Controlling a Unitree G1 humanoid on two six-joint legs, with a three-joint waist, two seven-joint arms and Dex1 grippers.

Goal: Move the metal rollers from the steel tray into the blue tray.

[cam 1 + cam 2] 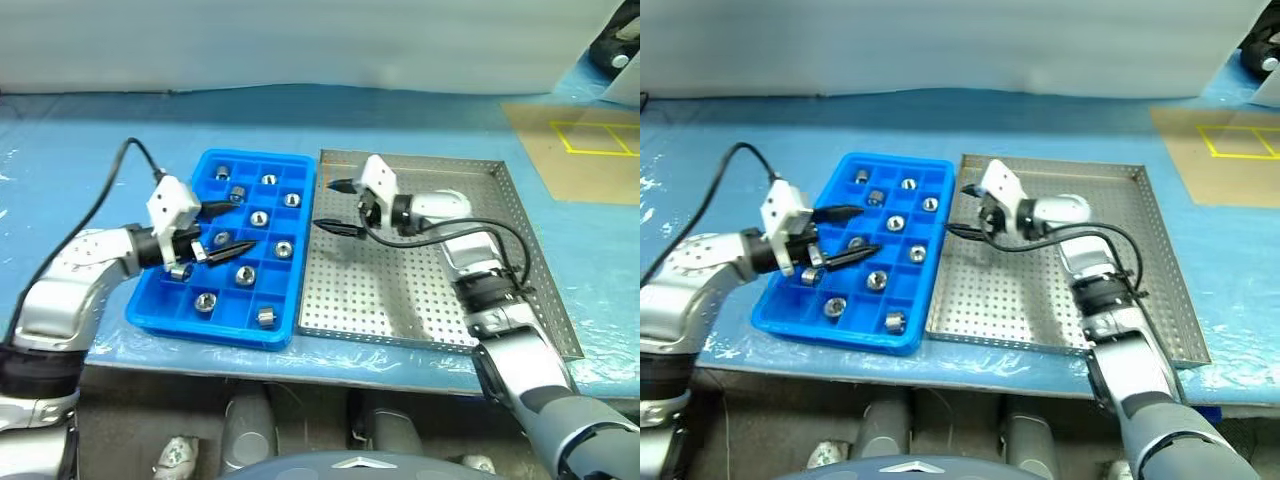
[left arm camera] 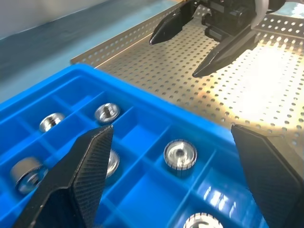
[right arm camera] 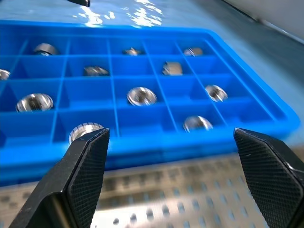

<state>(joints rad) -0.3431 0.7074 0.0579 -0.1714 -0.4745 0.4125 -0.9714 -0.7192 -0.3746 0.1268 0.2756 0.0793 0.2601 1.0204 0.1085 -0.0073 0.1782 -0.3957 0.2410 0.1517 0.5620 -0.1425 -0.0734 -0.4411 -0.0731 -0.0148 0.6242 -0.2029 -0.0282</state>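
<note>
The left gripper (image 1: 222, 229) is open over the blue tray (image 1: 305, 165), holding nothing. The right gripper (image 1: 334, 206) is open over the steel tray (image 1: 520, 215). The metal rollers (image 1: 259, 218) sit in the blue tray. No writing can be read.

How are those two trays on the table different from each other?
The blue tray is plastic and split into small square compartments; the steel tray is silver metal with one open, perforated floor. The blue tray is narrower, the steel tray wider. The blue tray holds the metal rollers; no rollers show on the steel tray's visible floor. Both lie flat, side by side.
</note>
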